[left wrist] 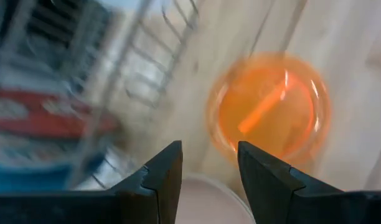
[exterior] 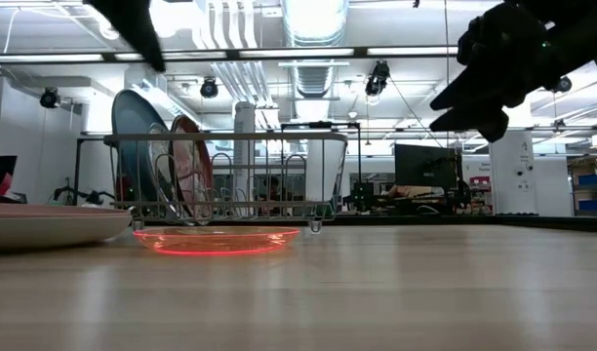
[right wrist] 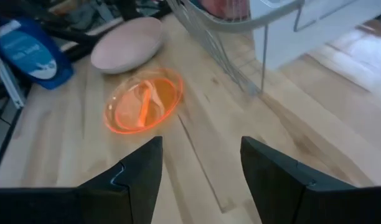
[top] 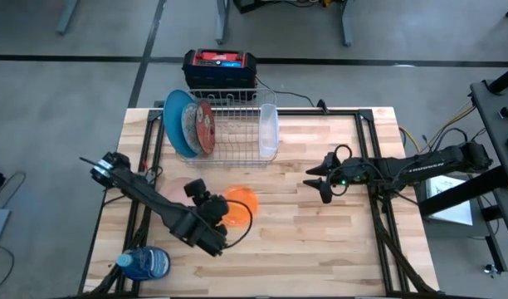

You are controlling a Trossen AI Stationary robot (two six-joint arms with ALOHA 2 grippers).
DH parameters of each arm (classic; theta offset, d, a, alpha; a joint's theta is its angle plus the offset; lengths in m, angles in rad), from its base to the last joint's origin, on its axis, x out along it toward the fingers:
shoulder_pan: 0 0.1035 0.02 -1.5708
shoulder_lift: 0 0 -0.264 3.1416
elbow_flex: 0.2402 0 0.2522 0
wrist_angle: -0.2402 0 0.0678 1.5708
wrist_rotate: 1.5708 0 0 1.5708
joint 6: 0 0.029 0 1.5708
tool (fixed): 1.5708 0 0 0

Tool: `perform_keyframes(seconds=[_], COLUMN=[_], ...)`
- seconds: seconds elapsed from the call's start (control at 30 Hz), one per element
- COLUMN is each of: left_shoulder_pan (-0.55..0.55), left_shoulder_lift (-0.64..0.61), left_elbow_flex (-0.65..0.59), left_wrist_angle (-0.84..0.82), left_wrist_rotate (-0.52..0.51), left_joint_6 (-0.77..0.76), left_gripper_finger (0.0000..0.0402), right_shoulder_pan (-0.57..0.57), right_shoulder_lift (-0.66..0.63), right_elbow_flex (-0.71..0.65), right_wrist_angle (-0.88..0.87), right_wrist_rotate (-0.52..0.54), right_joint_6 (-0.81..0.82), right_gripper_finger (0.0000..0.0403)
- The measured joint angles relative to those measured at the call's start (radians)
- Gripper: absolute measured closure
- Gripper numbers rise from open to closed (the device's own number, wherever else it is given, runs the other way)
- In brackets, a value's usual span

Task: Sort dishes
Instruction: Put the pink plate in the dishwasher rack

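Note:
The small translucent orange bowl [top: 241, 202] [exterior: 216, 239] [right wrist: 144, 102] sits on its base on the table, with the pink dish [top: 176, 184] [exterior: 45, 224] [right wrist: 128, 43] just to its left. A large blue plate [top: 178, 116], a patterned plate [top: 190, 126] and a reddish dish [top: 206, 124] stand on edge in the wire rack [top: 237, 124]. My left gripper [top: 194, 189] [left wrist: 209, 168] hovers open over the pink dish [left wrist: 209, 202], with the orange bowl [left wrist: 268, 109] ahead of its fingers. My right gripper [top: 320, 178] [right wrist: 200, 168] is open and raised to the right of the bowl.
A blue water bottle [top: 146, 263] [right wrist: 28, 53] lies near the table's near-left corner. A pale white container [top: 269, 129] stands at the rack's right end. A red and black box [top: 219, 65] sits beyond the far edge. Bare wood stretches between the bowl and my right gripper.

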Motion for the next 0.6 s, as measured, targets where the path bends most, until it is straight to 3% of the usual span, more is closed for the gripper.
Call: perform_keyframes(seconds=[0.3, 0.6], left_shoulder_pan=[0.000, 0.001], left_shoulder_lift=[0.023, 0.024], left_elbow_flex=[-0.160, -0.327], left_wrist_angle=[0.011, 0.164], left_wrist_rotate=[0.129, 0.262], left_joint_6=[-0.262, -0.347], left_gripper_finger=[0.0257, 0.0257], right_shoulder_pan=[0.003, 0.003], right_shoulder_lift=[0.000, 0.000], right_elbow_flex=[0.002, 0.003], right_wrist_angle=[0.012, 0.014], right_wrist_rotate=[0.000, 0.000], right_joint_6=[-0.025, -0.028], right_gripper_finger=[0.0198, 0.0196])
